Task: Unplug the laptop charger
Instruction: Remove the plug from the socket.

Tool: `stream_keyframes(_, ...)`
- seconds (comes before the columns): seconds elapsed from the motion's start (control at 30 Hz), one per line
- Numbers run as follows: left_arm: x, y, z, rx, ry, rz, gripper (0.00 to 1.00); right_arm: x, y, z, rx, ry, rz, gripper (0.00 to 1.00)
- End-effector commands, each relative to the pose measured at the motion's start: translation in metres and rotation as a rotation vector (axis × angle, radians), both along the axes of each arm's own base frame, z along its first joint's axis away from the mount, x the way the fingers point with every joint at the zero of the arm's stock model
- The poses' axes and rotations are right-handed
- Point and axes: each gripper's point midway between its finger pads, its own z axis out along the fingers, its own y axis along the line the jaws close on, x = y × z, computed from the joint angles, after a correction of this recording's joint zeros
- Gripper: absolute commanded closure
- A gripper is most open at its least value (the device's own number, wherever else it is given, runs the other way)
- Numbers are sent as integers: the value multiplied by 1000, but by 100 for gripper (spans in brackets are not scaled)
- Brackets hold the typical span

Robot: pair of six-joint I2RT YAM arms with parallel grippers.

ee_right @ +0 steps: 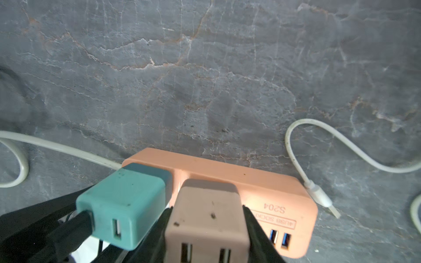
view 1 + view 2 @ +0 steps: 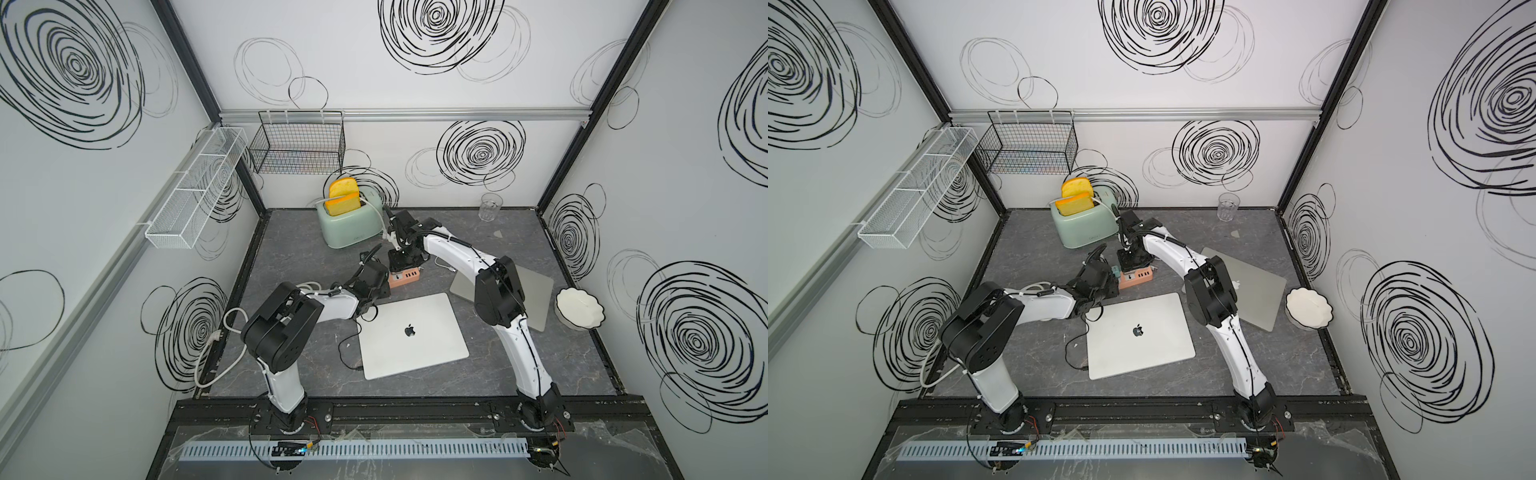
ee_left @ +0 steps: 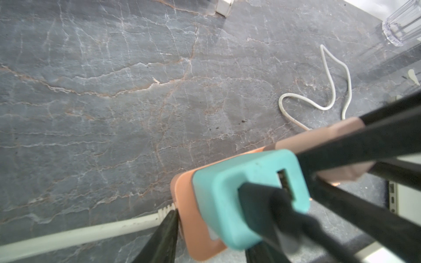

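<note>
Teal charger (image 1: 123, 205) seated in pink strip (image 1: 250, 180), which lies on the table (image 2: 540, 365) between toaster (image 2: 353, 226) and laptop (image 2: 411, 332). Black cable (image 3: 284, 216) runs from the charger. Right gripper (image 1: 207, 207) clamped on the beige plug (image 1: 205, 227) alongside. Left gripper (image 2: 379, 287) straddles the strip's end by the charger; clamped or loose, cannot tell.

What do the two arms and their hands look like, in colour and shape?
The left arm and right arm have smooth white links and bulky black joint housings, with thin black cables running along the white shells. The left hand and right hand have flat, tapering black fingers.
</note>
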Motion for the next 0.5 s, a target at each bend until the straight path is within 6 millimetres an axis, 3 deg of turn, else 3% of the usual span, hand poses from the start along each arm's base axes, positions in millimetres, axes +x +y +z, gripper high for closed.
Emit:
stream_keyframes(0.0, -81, 45, -89, 225, 366, -35, 51, -6, -3, 22, -66, -73, 66, 90)
stream_keyframes(0.17, -82, 45, -91, 227, 373, -33, 51, -9, -3, 20, -58, -68, 59, 89)
stream_keyframes(0.47, -82, 46, -87, 243, 372, -36, 51, 7, -12, 39, 64, -30, -21, 88)
